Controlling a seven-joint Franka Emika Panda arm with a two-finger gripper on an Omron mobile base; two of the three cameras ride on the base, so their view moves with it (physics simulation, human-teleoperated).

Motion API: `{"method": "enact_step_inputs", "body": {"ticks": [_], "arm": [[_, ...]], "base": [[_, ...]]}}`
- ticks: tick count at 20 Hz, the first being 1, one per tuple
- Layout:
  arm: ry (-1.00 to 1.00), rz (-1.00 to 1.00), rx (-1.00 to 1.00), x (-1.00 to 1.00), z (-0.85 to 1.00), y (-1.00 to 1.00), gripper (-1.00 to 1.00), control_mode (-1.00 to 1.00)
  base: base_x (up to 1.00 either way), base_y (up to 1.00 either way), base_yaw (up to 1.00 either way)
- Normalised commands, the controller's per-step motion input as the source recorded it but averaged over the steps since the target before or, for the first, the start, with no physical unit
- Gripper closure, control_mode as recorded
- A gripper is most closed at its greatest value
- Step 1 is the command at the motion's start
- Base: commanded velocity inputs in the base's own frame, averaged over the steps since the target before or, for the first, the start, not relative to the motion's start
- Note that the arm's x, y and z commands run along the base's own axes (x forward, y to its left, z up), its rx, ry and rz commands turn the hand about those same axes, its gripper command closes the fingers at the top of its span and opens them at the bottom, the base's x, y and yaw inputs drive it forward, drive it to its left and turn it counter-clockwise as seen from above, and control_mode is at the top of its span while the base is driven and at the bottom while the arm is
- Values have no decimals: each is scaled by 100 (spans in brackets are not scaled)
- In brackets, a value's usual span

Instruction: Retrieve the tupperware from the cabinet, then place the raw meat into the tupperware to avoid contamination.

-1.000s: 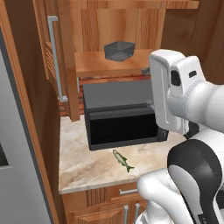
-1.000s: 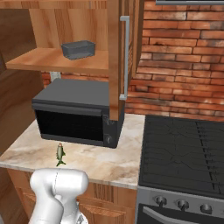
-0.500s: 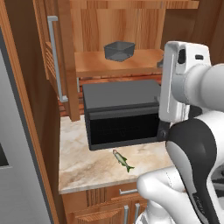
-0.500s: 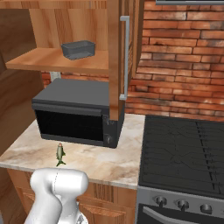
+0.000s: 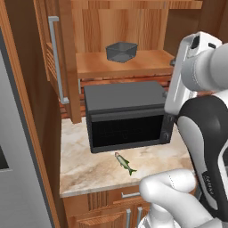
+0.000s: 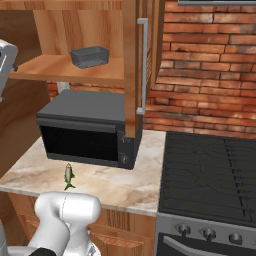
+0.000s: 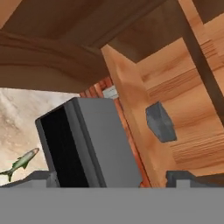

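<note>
The tub (image 5: 121, 51) sits on the open cabinet's (image 5: 62, 67) shelf, the fish (image 5: 125, 163) on the surface (image 5: 89, 171), end effector (image 7: 111, 179) open.

The cabinet (image 6: 131, 60) stands open, with the tub (image 6: 89, 56) on its shelf set back from the front edge. Below sits the microwave (image 6: 87, 130) on the worktop (image 6: 120, 182). The fish (image 6: 68, 176) lies near the worktop's front edge. The stove (image 6: 210, 175) adjoins the right edge.

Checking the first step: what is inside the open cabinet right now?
On the cabinet shelf sits just the tupperware, upright and untouched. It looks empty. The shelf's far right end is hidden behind the arm in the left base view.
</note>
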Motion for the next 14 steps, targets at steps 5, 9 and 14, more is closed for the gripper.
{"method": "enact_step_inputs", "body": {"ticks": [5,9,14], "arm": [[3,-5,14,5,-6,-8,-100,-100],[0,-4,12,2,-1,-6,-100,-100],[-6,-5,7,0,0,-4,-100,-100]], "base": [[0,0,0],[0,0,0],[0,0,0]]}}
